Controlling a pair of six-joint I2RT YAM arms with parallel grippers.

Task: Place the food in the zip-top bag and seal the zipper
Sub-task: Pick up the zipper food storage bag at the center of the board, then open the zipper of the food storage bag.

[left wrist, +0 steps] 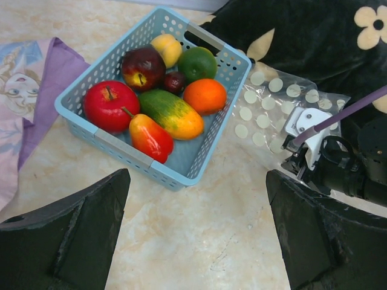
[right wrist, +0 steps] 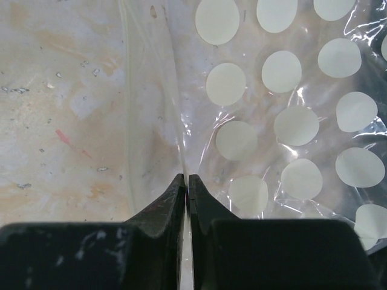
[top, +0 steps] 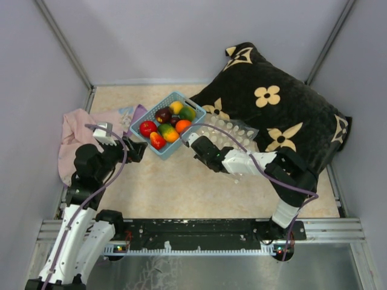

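zip-top bag (right wrist: 290,121), crinkly dotted clear film, right jaws pinching it, left jaws wide

Food (left wrist: 172,112) in basket (left wrist: 91,130) — bag (left wrist: 266,115) just right; pillow (left wrist: 302,36) behind

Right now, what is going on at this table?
The right gripper is pinching an edge of the zip-top bag, which lies flat on the table beside the blue basket. The left gripper hangs open near the basket, holding nothing. All the food sits in the basket; none is in the bag yet.
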